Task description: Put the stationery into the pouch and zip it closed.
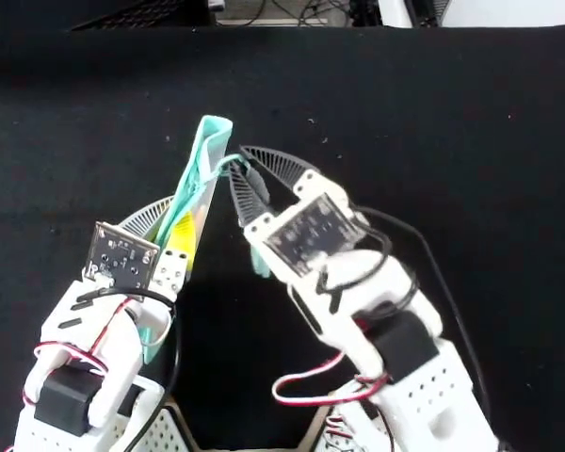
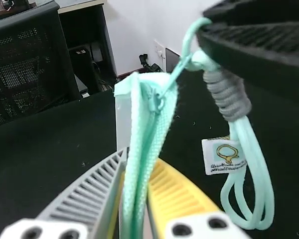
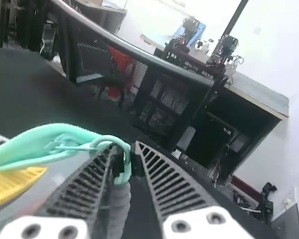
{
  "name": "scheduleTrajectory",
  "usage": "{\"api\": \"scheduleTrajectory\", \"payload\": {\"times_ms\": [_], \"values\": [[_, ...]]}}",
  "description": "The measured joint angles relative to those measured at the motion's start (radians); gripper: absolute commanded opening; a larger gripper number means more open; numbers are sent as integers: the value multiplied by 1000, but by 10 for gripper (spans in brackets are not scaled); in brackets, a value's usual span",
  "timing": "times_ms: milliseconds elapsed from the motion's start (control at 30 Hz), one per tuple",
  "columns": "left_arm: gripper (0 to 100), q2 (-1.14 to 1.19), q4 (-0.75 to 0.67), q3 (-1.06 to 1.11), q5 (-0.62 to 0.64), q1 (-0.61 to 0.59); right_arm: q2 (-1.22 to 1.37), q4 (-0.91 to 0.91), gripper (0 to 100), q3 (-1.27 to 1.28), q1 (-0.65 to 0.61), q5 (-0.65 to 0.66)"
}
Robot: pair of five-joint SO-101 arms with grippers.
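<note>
Right claw (image 3: pixel 125 150): two black ribbed fingers (image 3: pixel 172 191) are narrowing to a slim gap and pinching a mint-green cord loop (image 3: pixel 120 152) at their tips. A grey wrapped section (image 3: pixel 117 209) of the same cord is running back between the fingers, toward the camera. A thin mint strand is leading from the loop to the mint pouch (image 3: pixel 35 144), which is lying edge-on just beside the claw tips. A yellow finger (image 3: pixel 12 181) of the other arm is sitting against the pouch. The black table (image 3: pixel 30 84) is stretching away behind. Farther off, a black mesh panel (image 3: pixel 154 99) and a desk (image 3: pixel 254 92) carrying electronics are standing before a white wall.
</note>
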Motion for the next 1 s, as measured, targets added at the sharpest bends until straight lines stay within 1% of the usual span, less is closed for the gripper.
{"api": "scheduleTrajectory", "payload": {"times_ms": [467, 633, 800, 900, 1000], "values": [[29, 2, -2, 0, -2, -2, 374, 8, 12, -299, 0, 6], [29, 8, -3, 0, -2, -2, 489, 9, 12, -376, 41, 6], [29, 9, -3, 0, -2, -3, 569, 9, 12, -428, 89, 6], [29, 9, -3, 0, -2, -3, 577, 9, 12, -436, 94, 6], [29, 9, -3, 0, -2, -3, 575, 48, 12, -450, 95, 6]]}}
